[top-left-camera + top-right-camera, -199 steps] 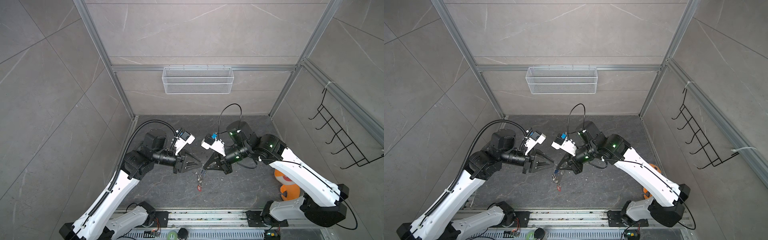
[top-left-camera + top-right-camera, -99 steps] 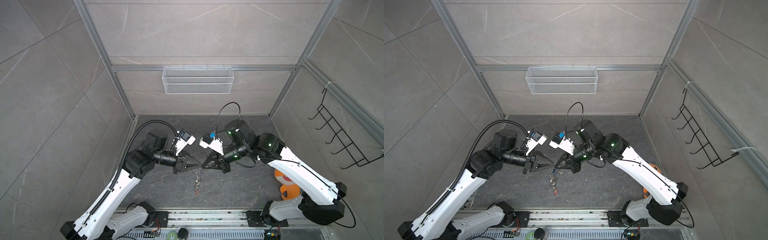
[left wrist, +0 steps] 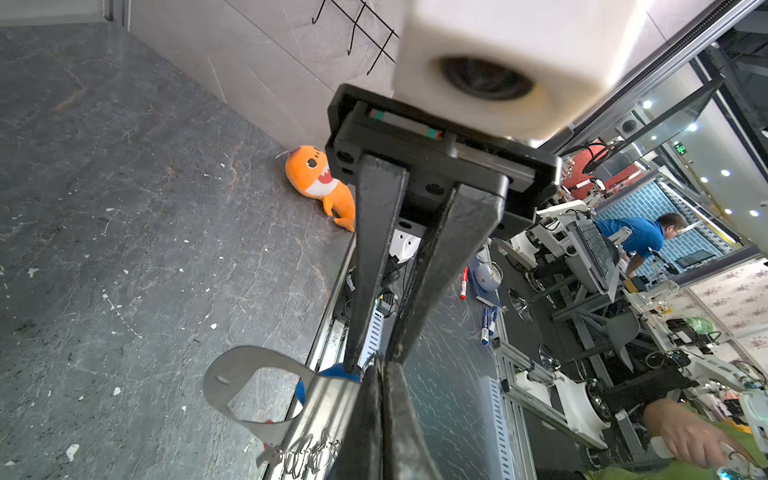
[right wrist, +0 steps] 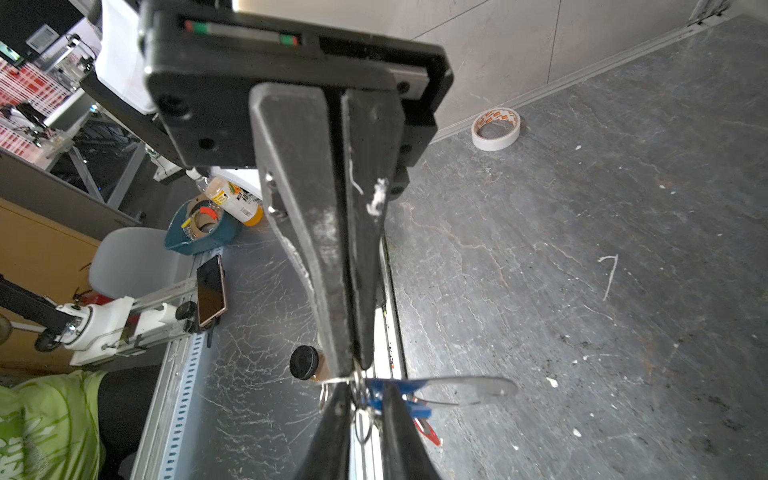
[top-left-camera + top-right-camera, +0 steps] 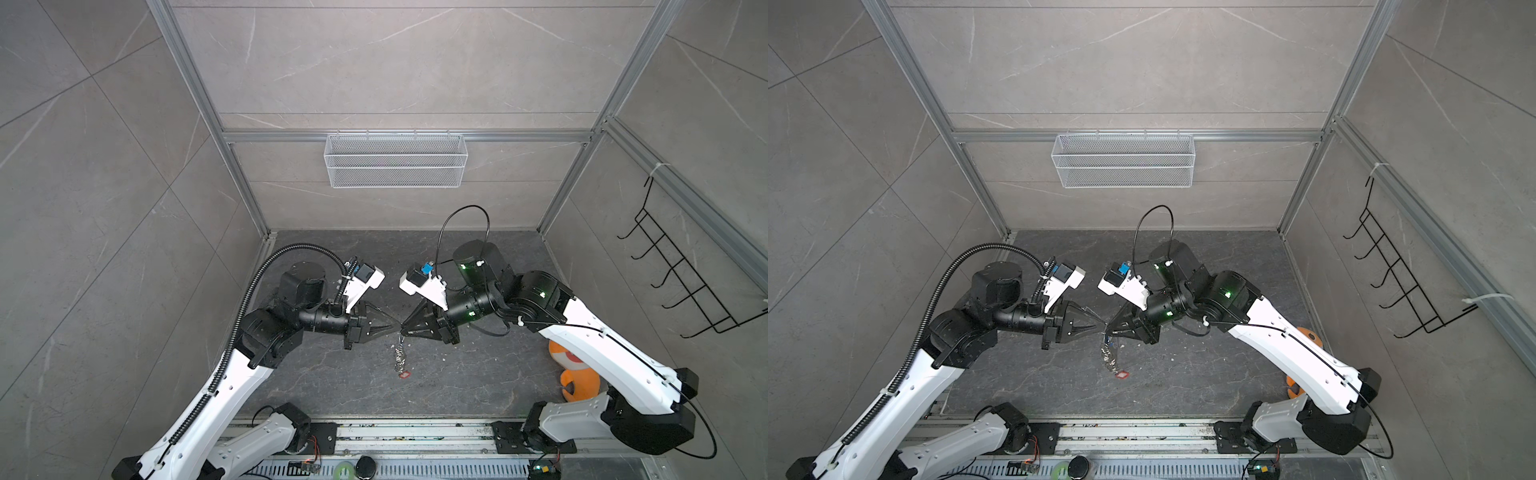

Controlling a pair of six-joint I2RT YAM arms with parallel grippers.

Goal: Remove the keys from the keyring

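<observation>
The keyring (image 5: pixel 400 357) hangs as a short silver chain (image 5: pixel 1108 357) between both gripper tips, above the dark floor. Its flat grey tag (image 3: pixel 224 374) sticks out sideways (image 4: pixel 478 384). The blue key (image 4: pixel 386 388) sits at the top of the bunch (image 3: pixel 336 372). The red key (image 5: pixel 404 375) is the lowest piece (image 4: pixel 430 432). My left gripper (image 3: pixel 381 370) is shut on a thin ring at the chain's top (image 5: pixel 397 328). My right gripper (image 4: pixel 365 395) faces it tip to tip (image 5: pixel 403 331), jaws slightly apart, with rings and the blue key in the gap.
An orange plush toy (image 5: pixel 575 374) lies by the right wall. A tape roll (image 4: pixel 496 129) rests against the left wall's foot. A white wire basket (image 5: pixel 395 160) hangs on the back wall and a black hook rack (image 5: pixel 681 286) on the right wall.
My left gripper's fingers have closed on the ring. The right gripper's jaws, shut before, have parted a little. The hanging bunch stays in about the same place.
</observation>
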